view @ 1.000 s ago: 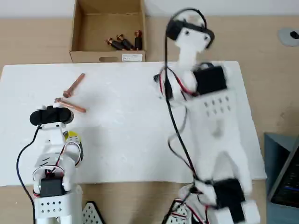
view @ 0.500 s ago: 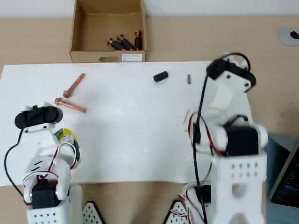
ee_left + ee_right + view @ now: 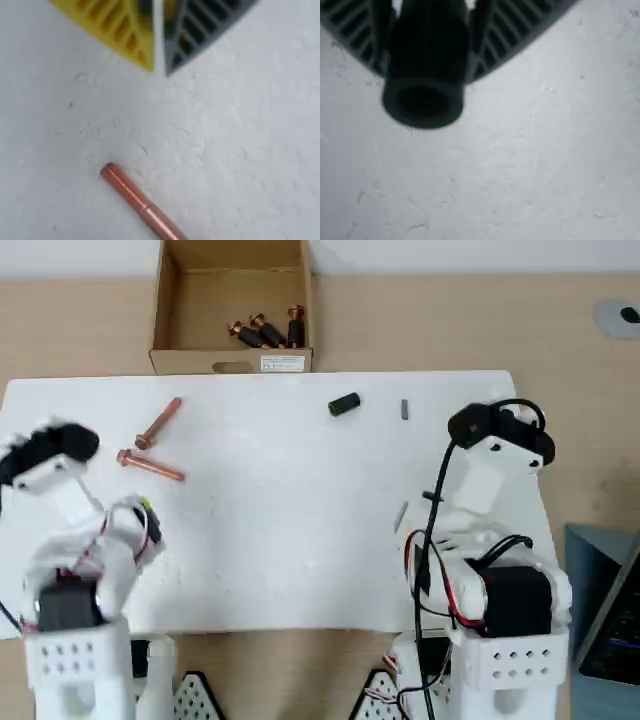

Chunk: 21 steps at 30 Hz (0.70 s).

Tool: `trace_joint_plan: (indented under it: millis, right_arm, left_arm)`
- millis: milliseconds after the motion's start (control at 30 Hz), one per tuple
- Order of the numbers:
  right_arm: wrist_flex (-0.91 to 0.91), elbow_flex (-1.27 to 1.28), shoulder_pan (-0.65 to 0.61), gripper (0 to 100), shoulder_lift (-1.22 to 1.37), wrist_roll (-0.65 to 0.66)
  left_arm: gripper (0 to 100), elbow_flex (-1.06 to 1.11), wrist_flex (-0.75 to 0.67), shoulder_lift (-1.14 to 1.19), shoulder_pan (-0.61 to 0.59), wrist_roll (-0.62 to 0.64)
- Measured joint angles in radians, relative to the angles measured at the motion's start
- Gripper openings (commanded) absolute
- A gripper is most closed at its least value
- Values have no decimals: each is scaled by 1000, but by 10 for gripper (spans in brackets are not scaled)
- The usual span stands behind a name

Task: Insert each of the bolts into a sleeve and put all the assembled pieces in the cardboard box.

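Two copper bolts (image 3: 158, 423) (image 3: 150, 465) lie loose at the left of the white mat (image 3: 280, 550). In the left wrist view my left gripper (image 3: 159, 70) is shut and empty, its yellow and grey tips together just above the mat, a short way from a bolt's (image 3: 137, 197) threaded end. My right gripper (image 3: 427, 75) is shut on a black sleeve (image 3: 423, 102), held end-on over bare mat. The right arm (image 3: 495, 440) stands over the mat's right side. Another black sleeve (image 3: 344, 404) lies on the mat's far middle. The cardboard box (image 3: 180, 300) holds three assembled pieces (image 3: 268, 330).
A small grey piece (image 3: 404, 409) lies near the loose sleeve, and a second one (image 3: 400, 515) close to the right arm. The box stands beyond the mat's far edge. A dark device (image 3: 605, 610) sits off the mat at the right edge.
The right arm has pulled back from the far middle of the mat to its right side, uncovering the loose sleeve. The left arm has swung towards the left edge.
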Motion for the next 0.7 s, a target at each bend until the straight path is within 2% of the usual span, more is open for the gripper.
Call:
trace_joint_plan:
  millis: [167, 333, 600, 700]
  right_arm:
    - [0, 0, 6, 9, 0, 0]
    - [0, 0, 69, 9, 0, 0]
    - [0, 0, 127, 9, 0, 0]
    - [0, 2, 129, 9, 0, 0]
  left_arm:
    - [19, -169, 0, 302, -57, 107]
    - [19, -325, 0, 614, -115, 199]
    - [22, -589, 0, 985, -135, 276]
    - [79, -658, 0, 1080, -133, 276]
